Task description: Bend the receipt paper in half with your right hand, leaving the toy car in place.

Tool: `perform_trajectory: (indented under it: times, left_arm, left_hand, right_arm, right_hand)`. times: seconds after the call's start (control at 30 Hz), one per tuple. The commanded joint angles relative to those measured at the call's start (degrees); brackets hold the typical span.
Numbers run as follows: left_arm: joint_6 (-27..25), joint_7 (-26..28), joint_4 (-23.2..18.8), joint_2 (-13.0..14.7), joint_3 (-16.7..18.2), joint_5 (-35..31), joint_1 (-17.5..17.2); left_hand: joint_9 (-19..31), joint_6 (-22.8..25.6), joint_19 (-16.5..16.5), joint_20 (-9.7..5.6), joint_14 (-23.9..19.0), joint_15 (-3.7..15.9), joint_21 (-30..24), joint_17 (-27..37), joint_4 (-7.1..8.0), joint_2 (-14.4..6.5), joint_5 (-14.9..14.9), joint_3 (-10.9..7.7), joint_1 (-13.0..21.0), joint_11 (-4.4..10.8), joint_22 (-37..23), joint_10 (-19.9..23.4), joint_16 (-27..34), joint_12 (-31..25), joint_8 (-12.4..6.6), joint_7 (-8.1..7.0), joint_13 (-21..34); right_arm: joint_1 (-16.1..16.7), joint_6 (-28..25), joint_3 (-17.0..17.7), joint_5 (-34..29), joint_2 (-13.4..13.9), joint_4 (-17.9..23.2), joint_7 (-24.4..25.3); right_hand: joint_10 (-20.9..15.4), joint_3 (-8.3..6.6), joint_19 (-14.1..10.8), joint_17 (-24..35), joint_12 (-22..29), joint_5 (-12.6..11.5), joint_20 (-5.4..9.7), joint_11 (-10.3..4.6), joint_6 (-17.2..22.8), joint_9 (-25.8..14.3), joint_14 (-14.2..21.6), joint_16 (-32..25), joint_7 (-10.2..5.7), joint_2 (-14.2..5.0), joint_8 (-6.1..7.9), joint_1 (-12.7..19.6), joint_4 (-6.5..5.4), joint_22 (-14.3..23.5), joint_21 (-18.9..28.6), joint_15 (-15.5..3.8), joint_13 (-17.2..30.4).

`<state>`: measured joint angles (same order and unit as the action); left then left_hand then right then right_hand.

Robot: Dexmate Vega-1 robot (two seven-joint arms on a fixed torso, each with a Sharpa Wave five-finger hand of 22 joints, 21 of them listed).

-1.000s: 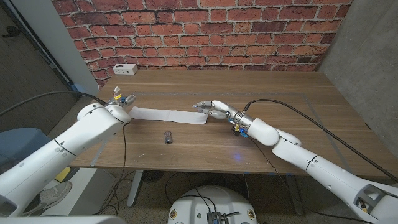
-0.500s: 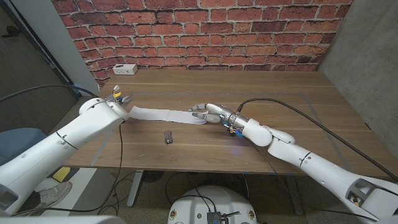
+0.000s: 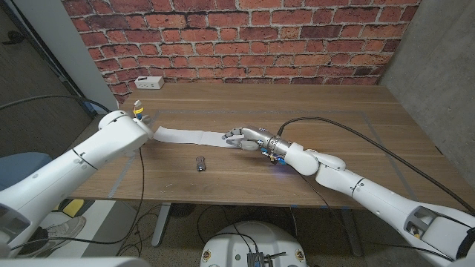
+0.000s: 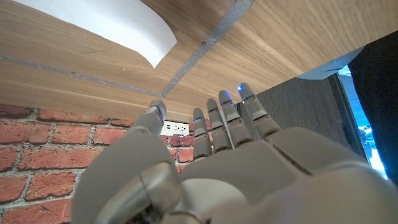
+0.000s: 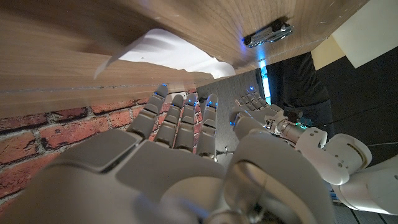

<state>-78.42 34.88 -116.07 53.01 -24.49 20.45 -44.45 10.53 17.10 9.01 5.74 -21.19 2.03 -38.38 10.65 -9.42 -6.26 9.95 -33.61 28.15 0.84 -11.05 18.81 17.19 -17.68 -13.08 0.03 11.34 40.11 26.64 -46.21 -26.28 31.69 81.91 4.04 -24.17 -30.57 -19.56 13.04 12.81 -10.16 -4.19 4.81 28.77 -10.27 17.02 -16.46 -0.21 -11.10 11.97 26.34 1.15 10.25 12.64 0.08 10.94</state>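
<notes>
Head view showed the table (image 3: 356,119) running wide under a brick wall (image 3: 245,37), with both arms reaching in from the near corners. The left arm (image 3: 82,159) stretched along the table's left edge, and its hand (image 4: 205,168) hung by the paper's left end with fingers straight and loosely side by side, gripping nothing; that was not a parked pose, as the hand had shifted and turned a little. The right arm (image 3: 349,178) crossed from the near right toward the middle, which brought the right hand (image 3: 241,139) to the paper's right end. Its fingers were spread and curved over that end, seemingly touching it, though whether they had any real hold I could not tell; the right wrist view showed them apart and extended with the paper's edge lifting just beyond them. The paper (image 3: 189,136) lay as a long strip, unfolded, left of center, so the fold had probably only begun. A white box (image 3: 149,82) sat far left by the wall. The car (image 3: 200,164) rested near of the strip, apart from it and from both hands, well placed to stay undisturbed.
</notes>
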Motion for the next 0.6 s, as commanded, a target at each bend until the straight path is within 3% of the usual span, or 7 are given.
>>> perform_trajectory:
  times: [0.03, 0.07, 0.3, 0.4, 0.6]
  left_arm:
    - [1.46, -1.35, 4.89, -0.72, 0.11, 2.35, 1.71]
    - [1.63, -1.60, 5.24, -0.85, -0.02, 2.11, 1.89]
    - [3.34, -5.45, 8.17, -0.83, -3.12, 0.79, 5.27]
    - [4.02, -7.94, 9.73, -0.66, -5.06, 0.44, 7.48]
    - [4.76, -13.23, 12.47, -0.19, -10.46, -1.01, 12.53]
  left_hand:
    - [0.23, 0.24, 1.05, 0.31, -1.29, -0.10, -0.80, 0.05, 0.19, 1.15, -0.03, 0.52, 0.09, 0.05, -0.10, 0.98, 0.40, -0.57, 0.24, 0.37, 0.21]
    - [0.23, 0.53, 1.47, 0.26, -1.94, 0.02, -0.93, 0.00, 0.07, 1.83, -0.01, 0.89, 0.12, -0.18, -0.08, 1.54, 0.48, -0.65, 0.24, 0.55, 0.22]
    - [0.24, 0.94, 2.02, 0.30, -3.08, 0.00, -1.06, -0.14, -0.20, 3.77, 0.06, 1.90, 0.24, -0.50, -0.06, 2.50, 0.45, -0.62, 0.37, 1.10, 0.25]
    - [0.23, 0.77, 2.18, 0.14, -3.11, -0.06, -1.02, -0.14, -0.25, 5.72, 0.11, 3.07, 0.17, -0.43, -0.04, 2.66, 0.10, -0.30, 0.70, 0.94, 0.26]
    - [0.24, 0.21, 1.45, 0.68, -2.35, -0.85, -0.63, 0.07, 0.26, 6.28, 0.29, 3.85, -0.01, -0.88, -0.04, 1.68, -0.45, 0.50, 1.13, 1.22, 0.30]
  right_arm:
    - [-1.94, -0.07, -2.21, -1.75, -0.89, -2.94, 0.76]
    - [-2.00, -0.14, -2.28, -1.75, -0.91, -3.04, 0.82]
    - [-2.83, -0.75, -2.95, -1.79, -1.33, -4.21, 0.58]
    - [-3.30, -1.36, -3.29, -1.82, -1.60, -4.95, 0.34]
    - [-3.99, -2.48, -3.77, -1.50, -1.80, -6.50, 0.07]
  right_hand:
    - [-0.64, -0.37, -0.62, 0.08, -0.02, 0.01, 0.27, -0.28, 0.66, -0.28, 0.40, -0.41, -0.05, -0.09, 0.11, 0.87, 0.08, 0.13, 0.11, -0.08, 0.18]
    - [-0.71, -0.44, -0.67, 0.08, -0.06, 0.02, 0.27, -0.96, 0.79, -0.28, 0.46, -0.43, 0.01, -0.06, 0.06, 1.03, 0.14, 0.13, 0.10, -0.05, 0.19]
    - [-0.96, -0.44, -0.68, 0.17, -0.08, 0.06, 0.27, -0.67, 1.11, -0.29, 0.48, -0.47, 0.05, -0.05, 0.00, 1.08, 0.01, 0.13, 0.07, -0.15, 0.19]
    - [-1.08, -0.40, -0.75, 0.22, -0.10, 0.08, 0.29, -0.66, 1.31, -0.29, 0.59, -0.53, 0.15, 0.00, -0.02, 1.06, -0.09, 0.13, 0.08, -0.20, 0.19]
    - [-2.09, 0.01, -1.42, 0.50, 0.03, 0.16, 0.22, 0.03, 2.35, -0.31, 2.20, -1.22, 0.50, 0.14, -0.04, 0.29, -1.13, 0.14, 0.25, 0.02, 0.20]
